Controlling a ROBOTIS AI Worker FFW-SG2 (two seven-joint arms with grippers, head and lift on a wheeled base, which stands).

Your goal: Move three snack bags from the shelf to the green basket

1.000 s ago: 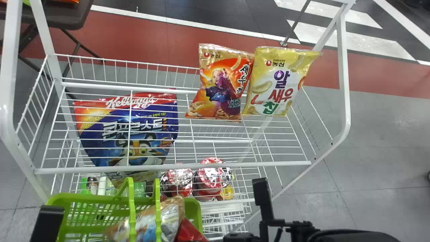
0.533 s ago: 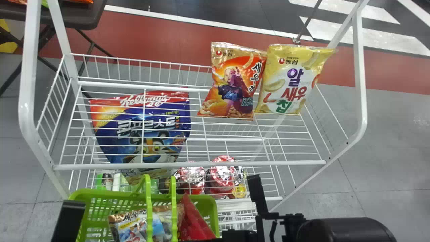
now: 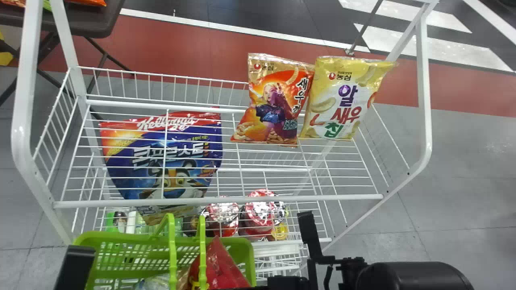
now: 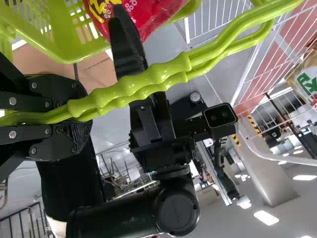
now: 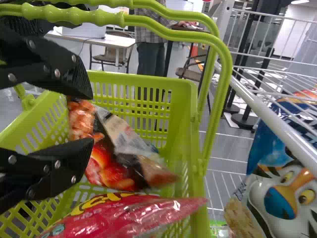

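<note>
The left fingers (image 4: 59, 141) are closed on the two handles (image 4: 129, 86), so the green basket (image 3: 121, 237) hangs from them, in front of the shelf (image 3: 282, 198). The right fingers (image 5: 69, 158) stand apart, over the basket, and I see nothing squeezed between them. Just beyond their tips, inside the basket, lies the orange-and-silver bag (image 5: 109, 173), and beside it the red bag (image 5: 124, 213); if the three bags are counted from here, I think that one is lacking. The orange bag (image 3: 278, 108) and the yellow bag (image 3: 346, 100) are on the shelf, well apart from the right fingers and farther forward, with their edges touching. The cereal bag (image 3: 133, 169) appears through the wires, nearer to the basket. What could go wrong is, first, that the right fingers may catch a handle when they rise, because these pass very near to them; this could tilt the basket. A fingertip could also drag the orange-and-silver bag upward, since it lies so close. Later, if the right fingers take the orange bag carelessly, the yellow bag may slide or fall, because the two overlap. Finally, the smooth handles could turn within the left fingers if a new bag is dropped heavily on one side.
</note>
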